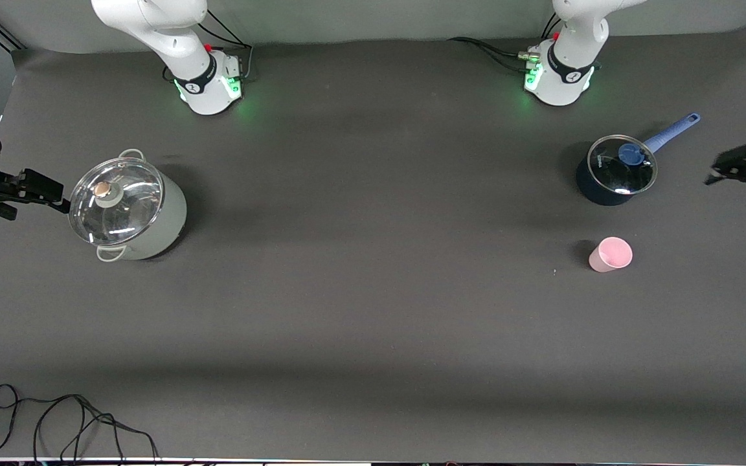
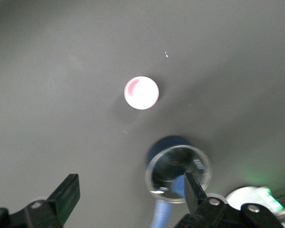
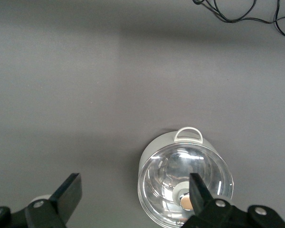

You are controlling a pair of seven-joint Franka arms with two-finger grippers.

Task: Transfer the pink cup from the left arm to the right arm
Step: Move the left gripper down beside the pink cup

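The pink cup (image 1: 610, 254) stands upright and free on the dark table near the left arm's end. It also shows in the left wrist view (image 2: 141, 92), seen from above. My left gripper (image 1: 721, 169) hangs in the air at the table's end, beside the blue saucepan. It is well apart from the cup, open and empty (image 2: 130, 194). My right gripper (image 1: 54, 193) hangs at the other end of the table, next to the grey pot. It is open and empty (image 3: 133, 194).
A dark blue saucepan with a glass lid (image 1: 616, 169) stands farther from the front camera than the cup; it also shows in the left wrist view (image 2: 178, 173). A pale grey pot with a glass lid (image 1: 128, 207) stands near the right arm's end. A black cable (image 1: 56, 421) lies at the front edge.
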